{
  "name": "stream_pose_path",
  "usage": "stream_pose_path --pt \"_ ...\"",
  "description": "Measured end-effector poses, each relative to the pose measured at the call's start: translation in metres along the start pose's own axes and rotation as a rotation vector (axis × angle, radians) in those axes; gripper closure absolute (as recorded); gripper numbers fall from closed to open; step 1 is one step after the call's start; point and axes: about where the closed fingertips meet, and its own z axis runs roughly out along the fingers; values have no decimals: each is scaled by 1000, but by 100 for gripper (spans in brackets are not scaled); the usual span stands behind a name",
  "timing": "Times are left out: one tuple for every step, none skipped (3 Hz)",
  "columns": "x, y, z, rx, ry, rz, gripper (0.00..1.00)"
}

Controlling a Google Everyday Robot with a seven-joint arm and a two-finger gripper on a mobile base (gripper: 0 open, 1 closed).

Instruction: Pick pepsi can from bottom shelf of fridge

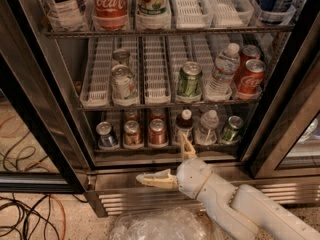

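Cream two-finger gripper [160,156] hovering low before black-framed glass-door fridge [125,200], fingers splayed wide. Small dark blue pepsi can [106,134] sitting far left on bottom wire shelf [116,149], beside orange-brown can [132,132]. Risk: gripper reaching off-line, knocking neighbour, snagging shelf lip.

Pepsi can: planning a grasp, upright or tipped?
Upright: pepsi can shows its silver top upward. Open gripper hovers below the bottom shelf.
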Motion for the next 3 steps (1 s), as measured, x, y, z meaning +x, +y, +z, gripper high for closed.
stream_pose_path --pt "24 0 4 21 -3 16 0" --pt "46 1 9 30 -9 22 0" --pt "88 11 26 14 12 47 0"
